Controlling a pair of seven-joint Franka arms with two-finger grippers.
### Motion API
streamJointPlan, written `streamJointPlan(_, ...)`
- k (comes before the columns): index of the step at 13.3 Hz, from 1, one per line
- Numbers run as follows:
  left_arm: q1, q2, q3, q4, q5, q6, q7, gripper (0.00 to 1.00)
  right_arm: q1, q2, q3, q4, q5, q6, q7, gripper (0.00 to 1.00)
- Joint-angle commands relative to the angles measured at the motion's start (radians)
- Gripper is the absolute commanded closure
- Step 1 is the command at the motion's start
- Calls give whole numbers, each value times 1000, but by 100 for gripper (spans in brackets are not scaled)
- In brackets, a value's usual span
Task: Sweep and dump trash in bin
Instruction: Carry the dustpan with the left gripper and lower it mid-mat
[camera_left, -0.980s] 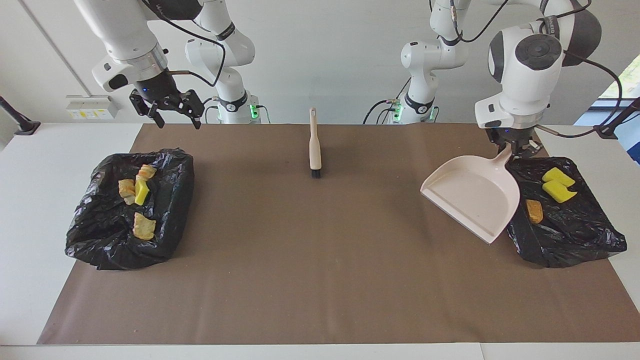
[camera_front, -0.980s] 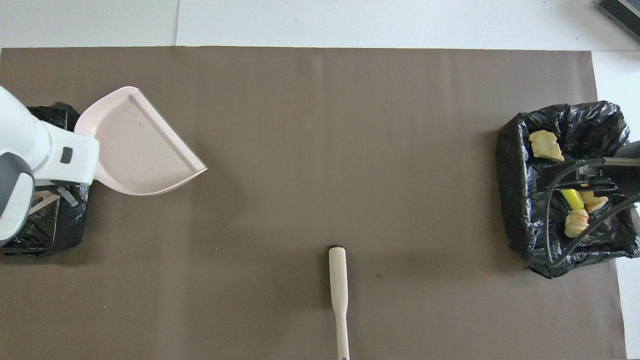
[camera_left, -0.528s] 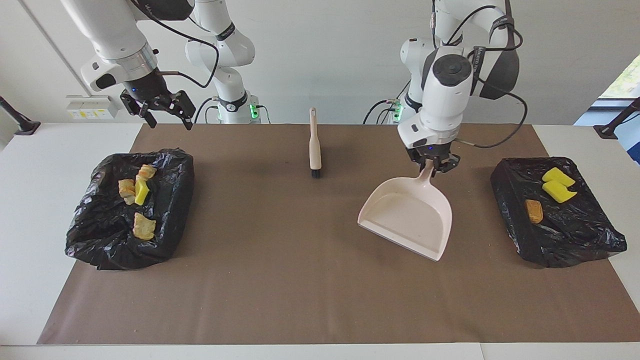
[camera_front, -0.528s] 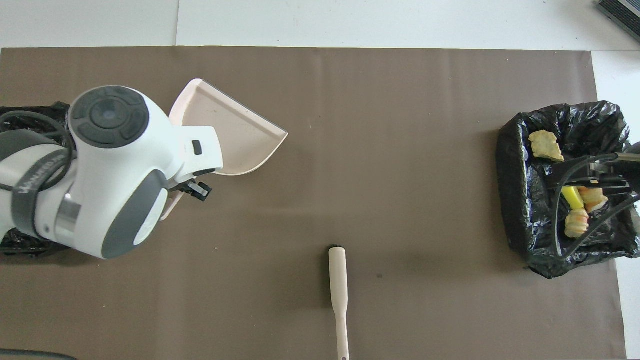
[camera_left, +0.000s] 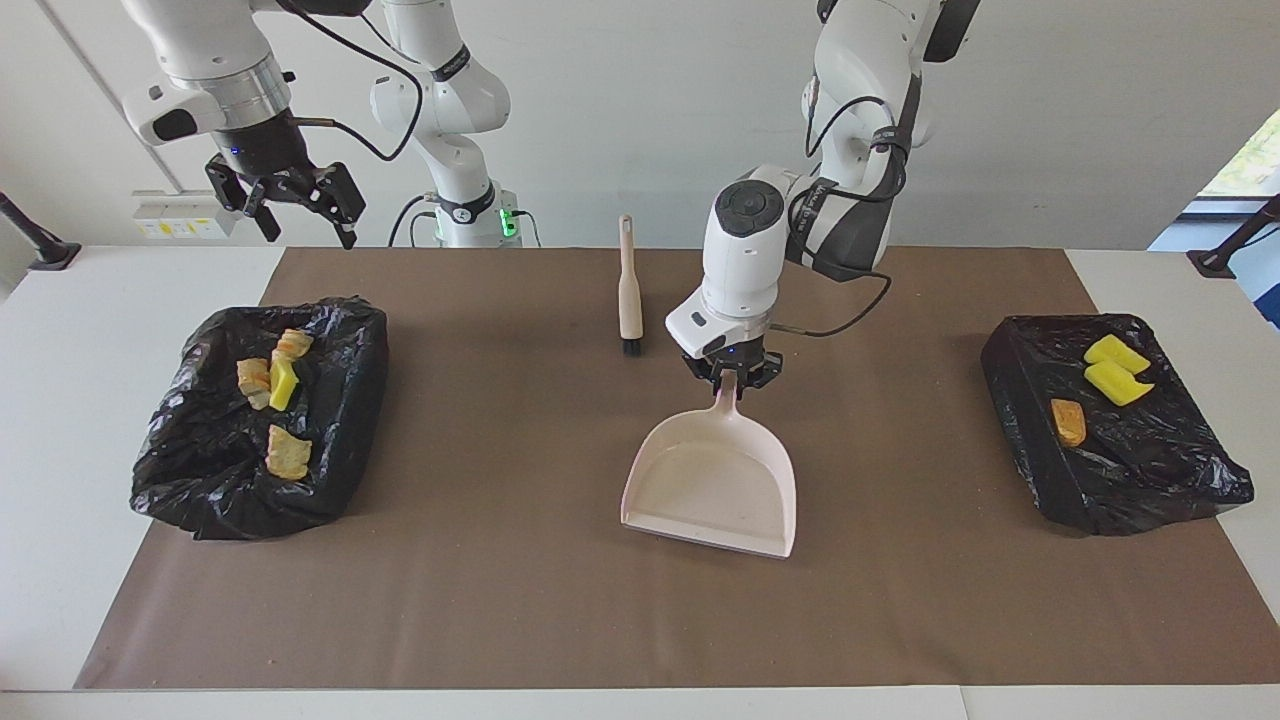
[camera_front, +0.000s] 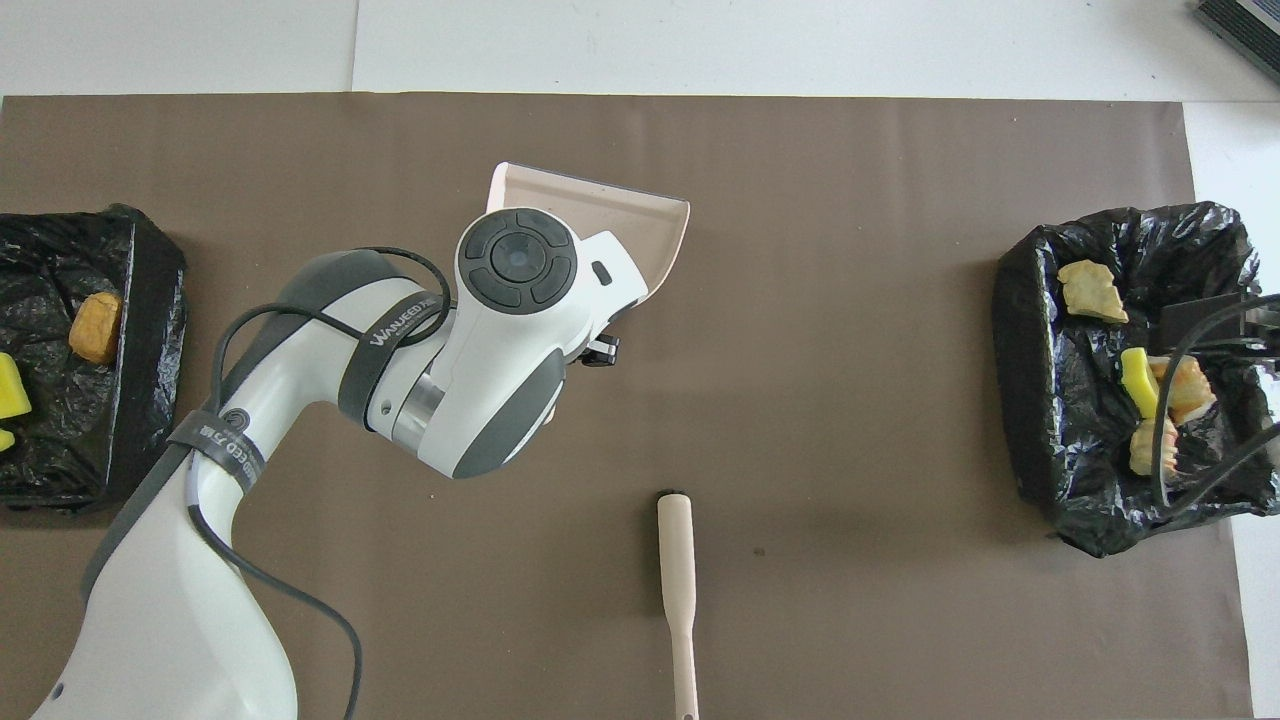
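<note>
Moved mid-table, left claw (camera_left: 731, 378) grips dustpan (camera_left: 712, 488); right claw (camera_left: 287, 207) gapes; arm band lettered.

— Where do we have our left arm?

— We reach it out over the middle of the desk, wrist pointing straight down, left claw (camera_left: 730, 378) low and clamped tight on a handle.

— And our right arm?

— We keep it waiting, raised high at its own end, forearm angled down, right claw (camera_left: 295, 205) hanging in the air with its fingers (camera_left: 342, 228) spread wide, holding nothing.
</note>
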Motion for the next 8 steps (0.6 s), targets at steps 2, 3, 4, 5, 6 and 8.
streamJointPlan(2, -42, 64, 21, 52, -24, 67, -118, 100, -7, -6, 5, 13, -19, -20, -83, 0)
streamJointPlan(3, -74, 97, 23, 91, -18, 58, -123, 100, -7, -6, 5, 13, -17, -22, -85, 0)
streamJointPlan(4, -95, 140, 29, 133, -15, 46, -135, 100, -7, -11, 6, 13, -19, -22, -86, 0)
streamJointPlan(5, -99, 163, 29, 159, -16, 43, -167, 100, -7, -16, 6, 12, -13, -25, -98, 0)
streamJointPlan(6, -100, 191, 29, 168, -19, 53, -216, 100, -7, -17, 6, 12, -13, -33, -126, 0)
streamJointPlan(8, -126, 208, 29, 171, -15, 55, -249, 100, -7, -17, 5, 12, -7, -37, -141, 0)
